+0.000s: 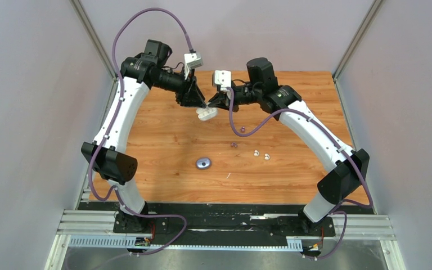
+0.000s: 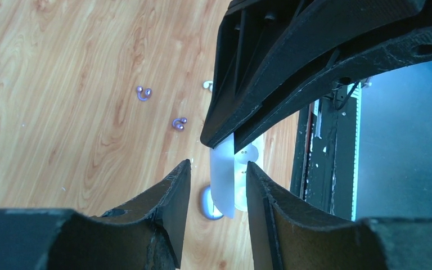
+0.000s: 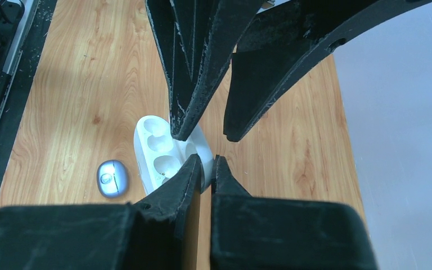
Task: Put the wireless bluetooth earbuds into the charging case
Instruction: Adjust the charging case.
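The open white charging case (image 1: pixel 206 113) is held above the table between both grippers. My right gripper (image 3: pixel 207 159) is shut on its thin lid wall; the base with empty sockets (image 3: pixel 160 152) hangs to the left. My left gripper (image 2: pixel 218 164) is open and straddles the case (image 2: pixel 225 185), with a gap on the lid side. Two dark purple earbuds (image 1: pixel 242 130) (image 1: pixel 234 144) and two white earbuds (image 1: pixel 256 152) (image 1: pixel 267 157) lie loose on the wood. The purple pair also shows in the left wrist view (image 2: pixel 143 93) (image 2: pixel 179 123).
A shut purple pebble-shaped case (image 1: pixel 203 163) lies on the wooden table nearer the arm bases; it also shows in the right wrist view (image 3: pixel 113 178). Grey walls enclose the table on three sides. A black rail (image 1: pixel 225 222) runs along the near edge.
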